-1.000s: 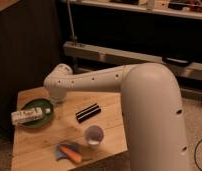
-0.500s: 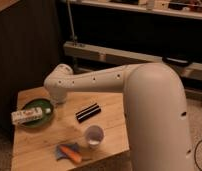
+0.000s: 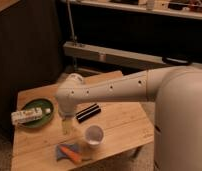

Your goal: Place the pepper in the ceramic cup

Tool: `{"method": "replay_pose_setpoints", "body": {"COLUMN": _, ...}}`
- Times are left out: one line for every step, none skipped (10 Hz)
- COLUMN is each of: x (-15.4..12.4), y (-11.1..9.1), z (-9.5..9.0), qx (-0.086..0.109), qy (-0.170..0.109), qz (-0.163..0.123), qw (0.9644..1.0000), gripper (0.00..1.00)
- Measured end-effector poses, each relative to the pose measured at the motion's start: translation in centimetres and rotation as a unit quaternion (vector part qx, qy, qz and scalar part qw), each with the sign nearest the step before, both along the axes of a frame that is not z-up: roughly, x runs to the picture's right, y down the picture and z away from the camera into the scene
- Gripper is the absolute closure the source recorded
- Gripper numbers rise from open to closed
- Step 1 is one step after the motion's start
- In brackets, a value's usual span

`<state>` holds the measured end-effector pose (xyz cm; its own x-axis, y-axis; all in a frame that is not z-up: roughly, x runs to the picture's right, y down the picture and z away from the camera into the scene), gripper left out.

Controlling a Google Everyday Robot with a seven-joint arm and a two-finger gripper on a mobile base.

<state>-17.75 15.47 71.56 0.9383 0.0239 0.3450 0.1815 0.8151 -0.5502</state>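
The gripper [image 3: 68, 125] hangs from the bent wrist over the wooden table [image 3: 124, 125], between the green plate [image 3: 36, 103] and the ceramic cup [image 3: 94, 134] — its jaws spread wide, with nothing in them. The pepper [image 3: 71, 153] lies near the table's front edge, resting on the blue sponge [image 3: 60, 151], just in front of and left of the cup (which stands upright) and below the gripper — apart from it. A white box [image 3: 26, 116] rests on the plate; a black bar [image 3: 88, 112] lies behind the cup.
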Motion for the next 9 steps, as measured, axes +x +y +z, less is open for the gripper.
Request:
{"method": "replay_pose_setpoints", "body": {"x": 0.0, "y": 0.9, "z": -1.1, "qx": -0.009, "qy": -0.003, "qz": 0.001, "qw": 1.0000, "gripper": 0.20}}
{"method": "replay_pose_setpoints", "body": {"x": -0.5, "y": 1.3, "z": -2.6, "qx": -0.017, "qy": -0.007, "qz": 0.000, "qw": 0.9998, "gripper": 0.20}}
{"method": "replay_pose_setpoints", "body": {"x": -0.7, "y": 1.3, "z": -3.8, "qx": -0.022, "qy": -0.005, "qz": -0.006, "qw": 0.9997, "gripper": 0.20}}
{"method": "replay_pose_setpoints", "body": {"x": -1.0, "y": 1.6, "z": -4.6, "qx": -0.028, "qy": 0.007, "qz": -0.013, "qw": 0.9995, "gripper": 0.20}}
{"method": "replay_pose_setpoints", "body": {"x": -1.5, "y": 2.5, "z": -5.4, "qx": -0.037, "qy": 0.026, "qz": -0.021, "qw": 0.9988, "gripper": 0.20}}
{"method": "replay_pose_setpoints", "body": {"x": -1.4, "y": 3.3, "z": -5.4, "qx": -0.046, "qy": 0.044, "qz": -0.024, "qw": 0.9977, "gripper": 0.20}}
{"method": "replay_pose_setpoints", "body": {"x": -1.1, "y": 4.1, "z": -5.0, "qx": -0.055, "qy": 0.060, "qz": -0.025, "qw": 0.9964, "gripper": 0.20}}
{"method": "replay_pose_setpoints", "body": {"x": -1.0, "y": 5.6, "z": -4.3, "qx": -0.067, "qy": 0.077, "qz": -0.023, "qw": 0.9945, "gripper": 0.20}}
{"method": "replay_pose_setpoints", "body": {"x": -0.9, "y": 7.2, "z": -4.0, "qx": -0.076, "qy": 0.097, "qz": -0.022, "qw": 0.9921, "gripper": 0.20}}
